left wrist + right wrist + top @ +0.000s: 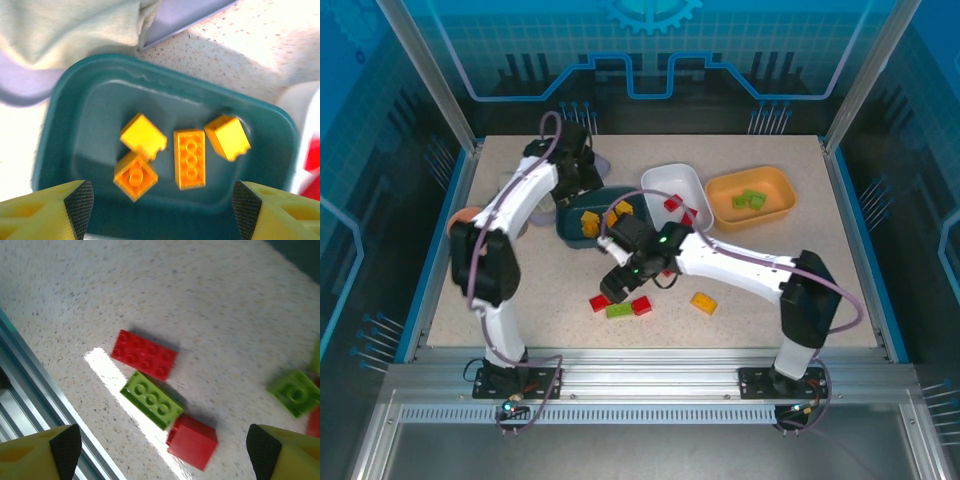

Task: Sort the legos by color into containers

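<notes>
Foreground pads: black-faced yellow fingertips [75, 205] of the left gripper [163, 207] are seen spread wide, with nothing between them, above the dark teal rounded-rectangle dish [62, 125].
Sorted yellow: four yellow-orange plastic bricks [190, 159] are seen lying in that dish.
Sorted elsewhere: red bricks [673, 204] are held by the white dish [665, 180], and light green bricks [751, 199] by the yellow-orange dish [775, 182].
Unsorted cluster: a red eight-stud brick [144, 355], a long light green brick [151, 399] and a small red block [192, 441] lie close-packed, touching or nearly so. Another green brick [295, 392] lies near them, and a loose yellow-orange brick [703, 302] lies apart on the speckled tabletop [520, 300].
Over the cluster: the right gripper [164, 452] is held spread and empty.
Step in hand: a pick from the cluster is judged to be in preparation.
Next move: one brick must be singled out and straddled across its short sides, with its neighbours left undisturbed.
Edges: the cluster lies near the aluminium rail [45, 405] at the table's near side.
Open room: bare tabletop is available on the cluster's left. The white dish stands just beside the teal one, where the left gripper hangs, so crowding may be expected there.
</notes>
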`<control>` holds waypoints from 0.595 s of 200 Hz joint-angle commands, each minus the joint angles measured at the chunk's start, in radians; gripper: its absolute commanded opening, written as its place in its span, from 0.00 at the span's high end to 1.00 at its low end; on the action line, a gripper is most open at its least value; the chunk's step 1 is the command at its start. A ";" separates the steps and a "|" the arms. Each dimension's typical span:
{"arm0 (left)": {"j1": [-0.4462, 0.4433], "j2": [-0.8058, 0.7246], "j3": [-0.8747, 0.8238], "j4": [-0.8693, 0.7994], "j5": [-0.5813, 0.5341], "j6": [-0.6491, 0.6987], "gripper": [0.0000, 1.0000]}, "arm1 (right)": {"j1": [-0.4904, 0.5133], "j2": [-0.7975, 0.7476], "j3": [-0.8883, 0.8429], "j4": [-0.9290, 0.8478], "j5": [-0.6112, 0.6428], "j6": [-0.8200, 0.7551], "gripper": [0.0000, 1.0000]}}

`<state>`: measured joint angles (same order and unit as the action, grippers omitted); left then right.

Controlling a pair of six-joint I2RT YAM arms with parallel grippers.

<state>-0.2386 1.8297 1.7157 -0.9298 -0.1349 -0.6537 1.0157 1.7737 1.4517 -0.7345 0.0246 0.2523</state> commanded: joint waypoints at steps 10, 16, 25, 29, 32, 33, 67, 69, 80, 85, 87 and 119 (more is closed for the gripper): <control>-0.005 -0.311 -0.195 -0.015 -0.048 -0.086 0.21 | 0.079 0.136 0.128 -0.101 0.078 -0.034 0.05; -0.006 -0.369 -0.240 -0.015 -0.057 -0.103 0.20 | 0.085 0.179 0.168 -0.130 0.090 -0.006 0.05; -0.009 -0.449 -0.297 -0.026 -0.070 -0.126 0.20 | 0.089 0.232 0.227 -0.170 0.106 0.052 0.03; -0.009 -0.486 -0.311 -0.031 -0.080 -0.137 0.20 | 0.089 0.252 0.250 -0.189 0.108 0.080 0.03; -0.010 -0.512 -0.330 -0.037 -0.086 -0.145 0.20 | 0.090 0.269 0.268 -0.202 0.109 0.102 0.03; -0.011 -0.519 -0.336 -0.037 -0.086 -0.148 0.20 | 0.090 0.271 0.274 -0.206 0.111 0.110 0.03; -0.021 -0.771 -0.483 -0.086 -0.120 -0.216 0.19 | 0.091 0.411 0.439 -0.336 0.136 0.284 0.03; -0.021 -0.783 -0.488 -0.088 -0.121 -0.219 0.19 | 0.091 0.416 0.444 -0.341 0.136 0.290 0.03; -0.021 -0.838 -0.506 -0.110 -0.124 -0.230 0.16 | 0.091 0.444 0.471 -0.370 0.150 0.340 0.03; -0.021 -0.857 -0.510 -0.128 -0.126 -0.232 0.16 | 0.093 0.456 0.483 -0.381 0.154 0.360 0.03; -0.021 -0.863 -0.511 -0.135 -0.126 -0.232 0.16 | 0.092 0.460 0.488 -0.385 0.157 0.368 0.03; -0.022 -0.954 -0.501 -0.191 -0.131 -0.213 0.15 | 0.110 0.519 0.534 -0.398 0.170 0.464 0.03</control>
<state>-0.2535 0.9295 1.2198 -1.0534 -0.2363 -0.8593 1.1061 2.2417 1.9274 -1.0557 0.1619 0.5880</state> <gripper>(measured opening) 0.845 0.970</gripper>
